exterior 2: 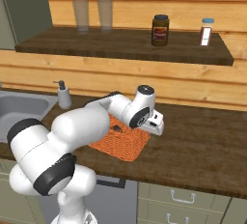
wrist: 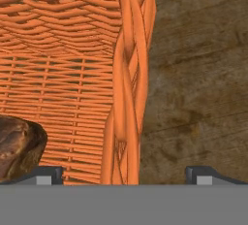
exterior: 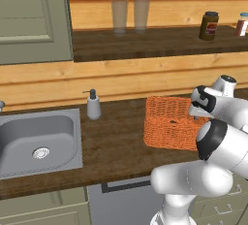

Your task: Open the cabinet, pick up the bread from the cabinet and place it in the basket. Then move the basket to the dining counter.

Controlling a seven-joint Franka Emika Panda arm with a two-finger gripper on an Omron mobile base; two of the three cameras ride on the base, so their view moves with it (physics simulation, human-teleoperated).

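Bread [wrist: 17,146] sits inside the basket [wrist: 72,73] on the worktop [wrist: 198,73], so I'm lining up on the rim; my gripper [wrist: 126,173] straddles that braided wall, jaws wide, holding nothing. Wicker looks light and stiff, a bit springy, so the rim should pinch fine

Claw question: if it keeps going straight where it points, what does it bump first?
Probably the basket: its orange side wall runs between the claw tips, with bread inside. Depth is unclear.
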